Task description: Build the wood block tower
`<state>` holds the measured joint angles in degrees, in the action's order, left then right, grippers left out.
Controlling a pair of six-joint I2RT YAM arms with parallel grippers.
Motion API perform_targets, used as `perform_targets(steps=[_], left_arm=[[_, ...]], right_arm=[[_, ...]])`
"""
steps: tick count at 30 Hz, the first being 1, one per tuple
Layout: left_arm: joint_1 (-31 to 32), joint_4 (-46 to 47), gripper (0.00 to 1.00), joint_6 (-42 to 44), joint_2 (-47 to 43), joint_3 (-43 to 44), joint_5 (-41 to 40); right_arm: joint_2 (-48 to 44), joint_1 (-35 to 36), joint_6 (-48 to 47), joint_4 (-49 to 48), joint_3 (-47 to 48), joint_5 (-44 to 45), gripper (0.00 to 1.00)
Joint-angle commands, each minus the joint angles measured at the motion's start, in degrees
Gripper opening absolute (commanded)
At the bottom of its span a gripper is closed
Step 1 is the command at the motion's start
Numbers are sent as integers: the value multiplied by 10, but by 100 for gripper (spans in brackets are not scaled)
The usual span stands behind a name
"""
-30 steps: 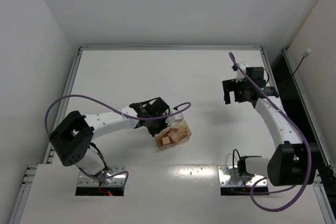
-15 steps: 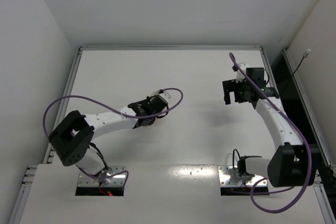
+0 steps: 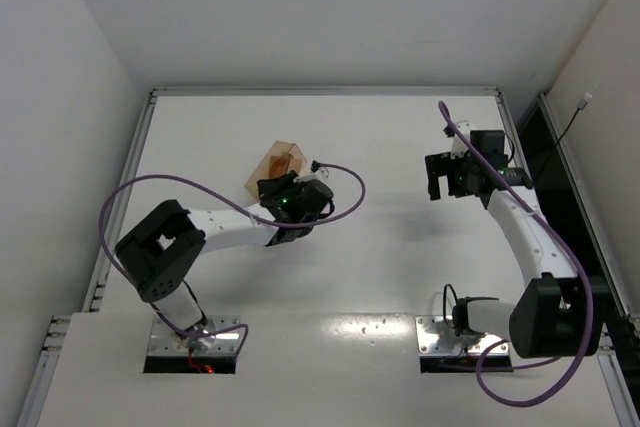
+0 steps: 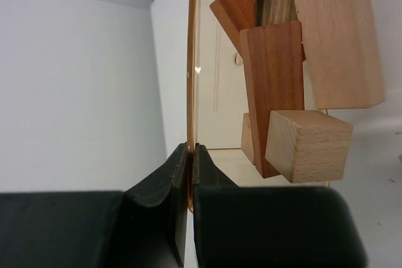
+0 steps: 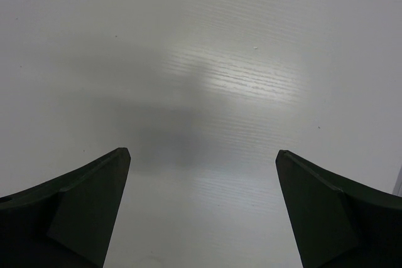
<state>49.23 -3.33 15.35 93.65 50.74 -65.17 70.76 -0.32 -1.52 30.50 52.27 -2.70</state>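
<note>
The left gripper (image 4: 190,155) pinches the tilted tray (image 4: 192,61) by its thin wall, left of centre. The wood blocks (image 4: 276,86) inside sit loose and could tumble out and scatter. The right gripper (image 5: 201,153) hangs wide open and empty at the right.

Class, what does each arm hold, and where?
The left fingers pinch the tray by its thin wall, wood blocks inside; the right fingers hold nothing.

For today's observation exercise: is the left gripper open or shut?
Shut: the left gripper has its fingers clamped on the thin edge of the tray.
</note>
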Motion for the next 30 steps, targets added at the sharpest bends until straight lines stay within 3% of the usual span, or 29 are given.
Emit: perform_targets(steps=[1, 5, 8, 16, 27, 28, 30], left_arm=[[30, 124, 0, 79, 0, 11, -102], [72, 292, 0, 224, 25, -40, -145], [82, 310, 0, 239, 36, -46, -153], [105, 641, 0, 481, 99, -131, -176], [105, 660, 0, 494, 101, -131, -195], [142, 601, 0, 459, 95, -131, -195], [173, 618, 0, 465, 88, -140, -189]], right_arm=[[-18, -4, -2, -18, -2, -7, 99], [-18, -9, -2, -18, -2, -7, 99], [-18, -9, -2, -18, -2, -7, 99], [-23, -14, -2, -18, -9, -13, 99], [-23, -20, -2, -18, -9, -24, 99], [-23, -20, -2, -23, -9, -24, 99], [-12, -20, -2, -23, -9, -24, 99]])
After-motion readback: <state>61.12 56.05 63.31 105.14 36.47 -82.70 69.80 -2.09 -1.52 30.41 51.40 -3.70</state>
